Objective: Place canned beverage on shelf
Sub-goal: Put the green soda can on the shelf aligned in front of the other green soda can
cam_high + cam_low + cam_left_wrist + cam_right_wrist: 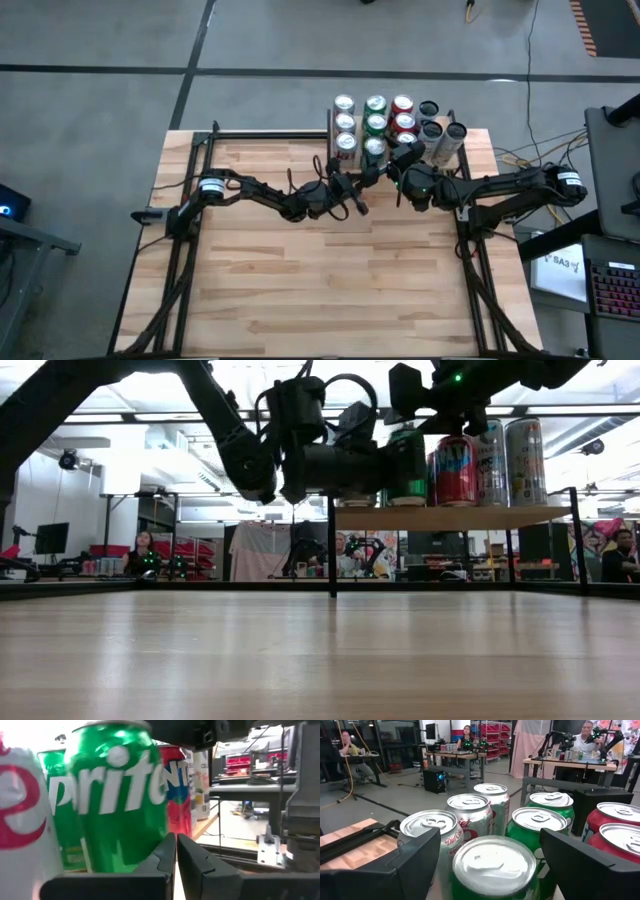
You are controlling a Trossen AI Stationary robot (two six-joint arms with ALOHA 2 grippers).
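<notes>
The green aluminium Sprite can (495, 865) stands upright on the light wooden shelf with black posts (450, 517), directly between the right end effector's (490, 860) wide-spread fingers; the left end effector (176, 865), pinched closed and empty, sits just beside it above the butcher-block counter (330, 280). Neighbouring cans crowd close.
</notes>
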